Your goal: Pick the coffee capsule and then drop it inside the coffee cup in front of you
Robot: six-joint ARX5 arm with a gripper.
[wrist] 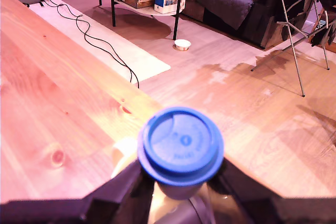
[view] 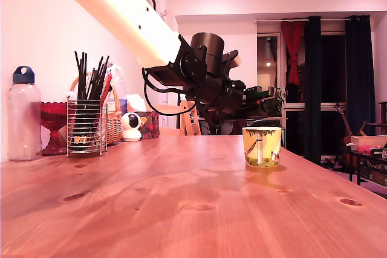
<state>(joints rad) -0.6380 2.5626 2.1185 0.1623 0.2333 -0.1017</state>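
The coffee capsule, blue-lidded, sits between my gripper's dark fingers, which are shut on its body. In the exterior view the gripper hangs at the end of the white arm, directly above the coffee cup. That cup is a short yellow-green mug with a white figure on its side, standing on the wooden table towards the exterior view's right. A pale yellow edge, probably the cup, shows just beside the capsule in the wrist view. The capsule itself cannot be made out in the exterior view.
At the exterior view's left stand a clear bottle, a red goblet, a wire holder of dark sticks, a basket and a small white camera. The table's edge drops to a floor with cables.
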